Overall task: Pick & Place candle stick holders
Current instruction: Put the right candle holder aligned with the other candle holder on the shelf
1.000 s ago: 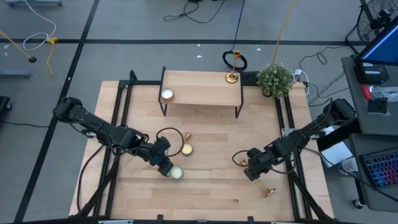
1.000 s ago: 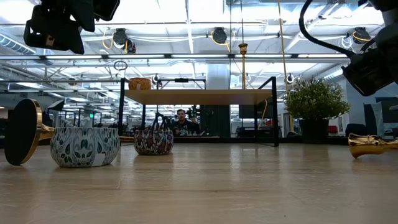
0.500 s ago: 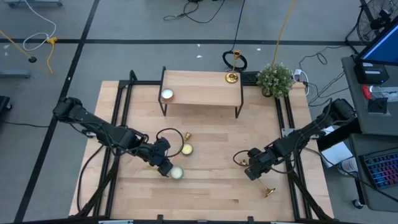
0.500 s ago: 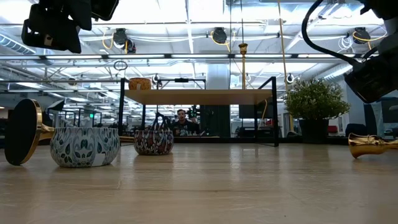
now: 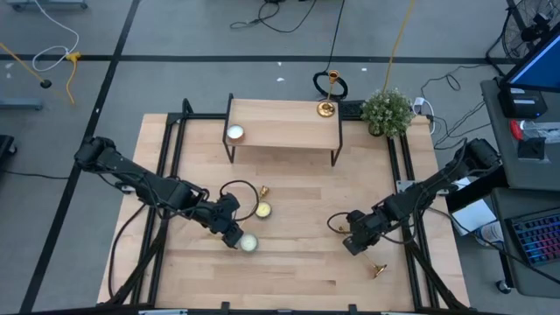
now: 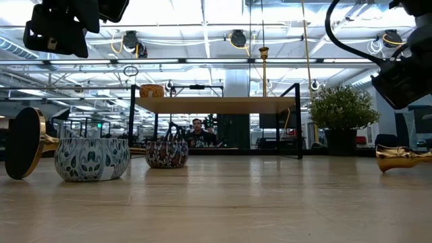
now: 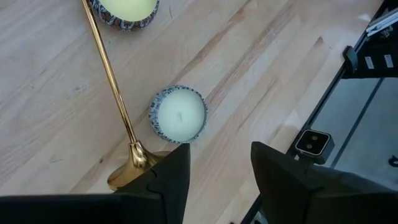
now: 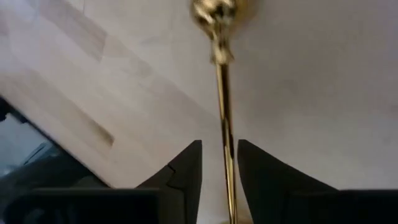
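High view. Pale wood table on a black frame, grey floor around it with cables. A small wooden shelf stands at the far edge; on it a white candle toward one end and an upright gold candlestick at the other. A potted plant sits just beside the shelf's candlestick end. In front of the shelf, left gripper is raised over the table, with a yellow candle and a pale candle close by, and a second candlestick lying between them and the shelf. Right gripper hangs farther from the shelf, on the plant's side; a third candlestick lies just beyond it toward the near edge.

Low view. Level across the table to an open room with ceiling lights and ducts. A patterned candle tin and a darker one stand before the shelf; a gold base stands on edge beside the first tin. A person shows far behind, under the shelf.

Left wrist view. Fingers spread apart, nothing between them; a candlestick lies on the wood beside a white candle in a tin.

Right wrist view. Fingers parted either side of a thin gold stem; contact cannot be told.
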Tool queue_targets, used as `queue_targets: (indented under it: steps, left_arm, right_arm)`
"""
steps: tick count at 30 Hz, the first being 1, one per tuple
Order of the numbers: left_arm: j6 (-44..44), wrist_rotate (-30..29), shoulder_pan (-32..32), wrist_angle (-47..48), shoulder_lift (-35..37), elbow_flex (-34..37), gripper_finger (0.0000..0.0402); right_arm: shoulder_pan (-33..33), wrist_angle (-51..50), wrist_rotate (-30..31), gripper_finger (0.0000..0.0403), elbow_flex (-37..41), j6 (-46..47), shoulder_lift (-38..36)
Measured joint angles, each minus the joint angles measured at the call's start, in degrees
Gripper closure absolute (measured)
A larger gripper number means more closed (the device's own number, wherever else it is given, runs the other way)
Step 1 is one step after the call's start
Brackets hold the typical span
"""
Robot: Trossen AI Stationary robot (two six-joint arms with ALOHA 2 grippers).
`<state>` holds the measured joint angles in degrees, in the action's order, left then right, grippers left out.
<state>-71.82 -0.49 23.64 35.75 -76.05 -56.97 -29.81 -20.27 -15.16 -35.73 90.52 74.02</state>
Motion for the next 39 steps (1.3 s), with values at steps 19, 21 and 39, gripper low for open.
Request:
queue_targets:
  steps: [19,21,39]
  left_arm:
    - [1.12,-1.05,0.0,0.01,0.0,0.0,0.0224]
    - [1.1,-1.05,0.0,0.02,0.0,0.0,0.0224]
    - [1.1,-0.61,0.11,-0.02,0.0,-0.02,0.0224]
  right_arm:
    - [-5.18,3.43,1.52,0.0211,0.0,5.56,0.76]
    - [-5.17,5.77,1.45,0.0212,0.0,5.7,2.04]
    - [-5.14,18.98,-0.99,0.0277,0.0,4.84,10.7]
